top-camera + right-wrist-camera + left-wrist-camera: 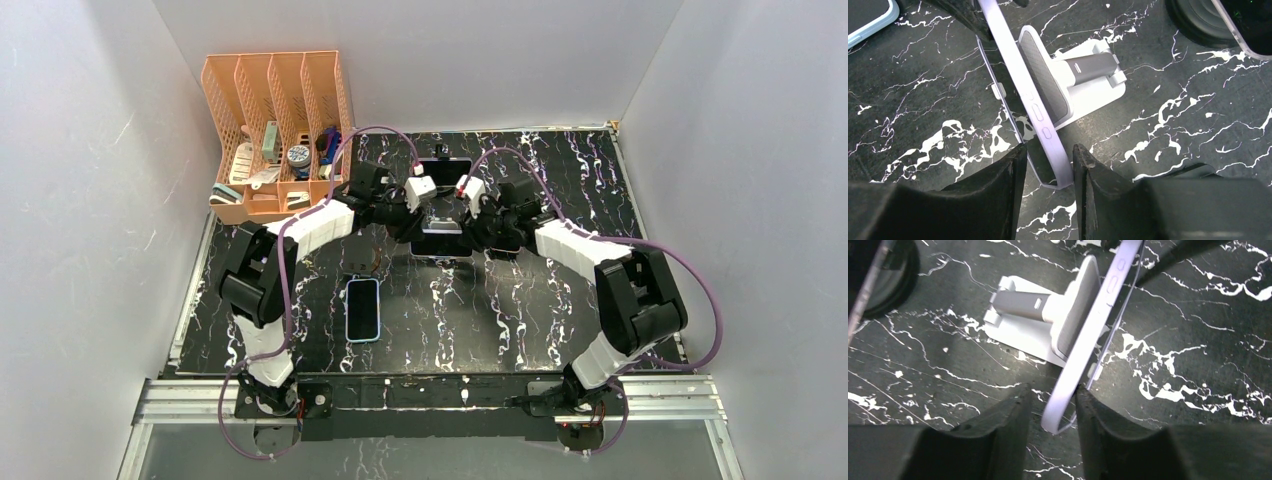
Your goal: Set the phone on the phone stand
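Note:
A phone in a lavender case (441, 228) leans tilted against the pad of the white phone stand (1018, 325) at the middle of the black marble table. My left gripper (418, 215) straddles the phone's (1098, 320) left end. In the left wrist view (1053, 392) the phone touches one finger, with a gap to the other. My right gripper (480, 225) straddles the other end. In its wrist view (1048, 150) the jaws stand wider than the phone (1018, 70) is thick. The stand (1093, 80) sits just behind the phone.
A second phone in a blue case (363, 308) lies flat at front left and shows in the right wrist view (868, 15). Another device (443, 172) stands on a round black base behind the stand. An orange desk organizer (270, 130) stands at back left.

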You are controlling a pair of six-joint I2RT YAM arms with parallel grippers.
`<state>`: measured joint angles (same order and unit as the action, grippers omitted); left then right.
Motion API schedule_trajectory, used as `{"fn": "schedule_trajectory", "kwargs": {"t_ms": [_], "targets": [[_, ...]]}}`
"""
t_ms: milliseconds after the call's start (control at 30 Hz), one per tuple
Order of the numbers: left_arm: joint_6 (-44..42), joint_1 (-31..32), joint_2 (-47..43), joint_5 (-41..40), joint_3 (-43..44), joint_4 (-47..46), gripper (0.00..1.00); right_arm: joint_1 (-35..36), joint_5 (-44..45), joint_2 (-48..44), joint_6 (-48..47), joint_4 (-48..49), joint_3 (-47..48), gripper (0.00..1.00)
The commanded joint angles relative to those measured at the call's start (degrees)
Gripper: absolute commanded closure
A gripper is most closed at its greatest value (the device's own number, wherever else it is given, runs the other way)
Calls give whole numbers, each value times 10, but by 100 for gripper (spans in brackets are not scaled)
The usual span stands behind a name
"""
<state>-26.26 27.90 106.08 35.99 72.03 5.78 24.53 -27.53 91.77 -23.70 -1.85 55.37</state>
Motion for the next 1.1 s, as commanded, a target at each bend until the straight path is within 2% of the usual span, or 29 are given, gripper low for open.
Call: {"fn": "schedule_trajectory", "kwargs": {"t_ms": [0, 100, 200, 367, 433, 500, 567, 667, 733, 800, 867, 967, 1067], "targets": [[7, 3, -9, -12, 29, -29, 60, 10, 23, -23, 23, 56, -9, 52], [9, -3, -15, -12, 30, -29, 53, 10, 32, -40, 27, 81, -18, 46], [15, -10, -23, -11, 31, -31, 51, 10, 38, -56, 29, 106, -26, 41], [27, -25, -52, -27, 31, -37, 48, 10, 58, -80, 21, 123, -29, 39], [40, -33, -73, -37, 23, -51, 47, 10, 76, -89, 18, 137, -30, 33], [67, -40, -105, -46, 6, -80, 45, 10, 100, -97, 27, 142, -20, 20], [94, -48, -144, -61, -18, -102, 40, 10, 103, -106, 36, 135, -4, 15], [157, -50, -206, -133, -43, -87, 26, 16, 95, -129, 63, 154, 0, 9], [188, -51, -238, -167, -44, -20, 19, 21, 101, -146, 83, 170, -5, 2], [235, -50, -265, -202, -52, 38, 7, 30, 107, -157, 105, 175, -6, 1], [305, -50, -295, -223, -82, 69, 3, 47, 115, -165, 120, 168, -9, 1], [426, -47, -352, -237, -166, 63, 2, 99, 165, -172, 133, 140, -6, 1], [516, -38, -427, -295, -248, 82, 2, 163, 237, -151, 184, 58, 46, 1]]}}
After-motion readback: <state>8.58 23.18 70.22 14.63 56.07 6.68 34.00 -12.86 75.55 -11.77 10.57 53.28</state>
